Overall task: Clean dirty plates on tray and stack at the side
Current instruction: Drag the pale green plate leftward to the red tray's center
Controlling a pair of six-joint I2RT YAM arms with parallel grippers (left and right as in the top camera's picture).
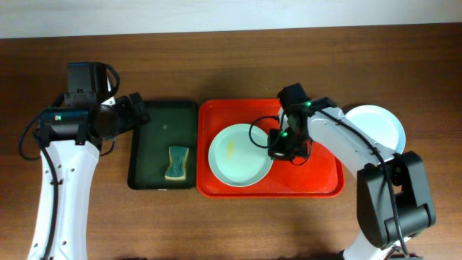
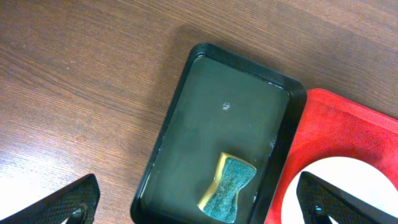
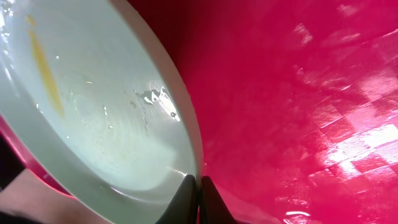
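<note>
Table [image 1: 238,58]: bare wood lies open along the far side of both trays and to the left of the green tray [image 1: 153,148]. The green tray and the red tray [image 1: 325,180] stand side by side with the green tray's long right wall just beside the red tray's short left wall; I cannot tell whether they touch. Red tray contents: one mint plate [image 1: 234,159], lying in the left half. Its left and near rims come close to the tray walls, and bare red floor stays open to its right and along the far side. A yellow smear [image 1: 231,146] runs across the plate's inside, and the right wrist view shows droplets and a wet sheen near the rim. Green tray contents: one sponge [image 1: 176,164], green face up with a yellow edge, in the near right part, leaving the rest of the dark glossy floor bare. The second plate [image 1: 379,124] rests on the wood just right of the red tray's far right corner, partly covered by the right arm. The right gripper [image 3: 199,193] is at the mint plate's right rim, its jaws pinched together on that thin rim. The left gripper [image 1: 139,110] hangs over the green tray's far left corner with its jaws spread wide and nothing between them.
</note>
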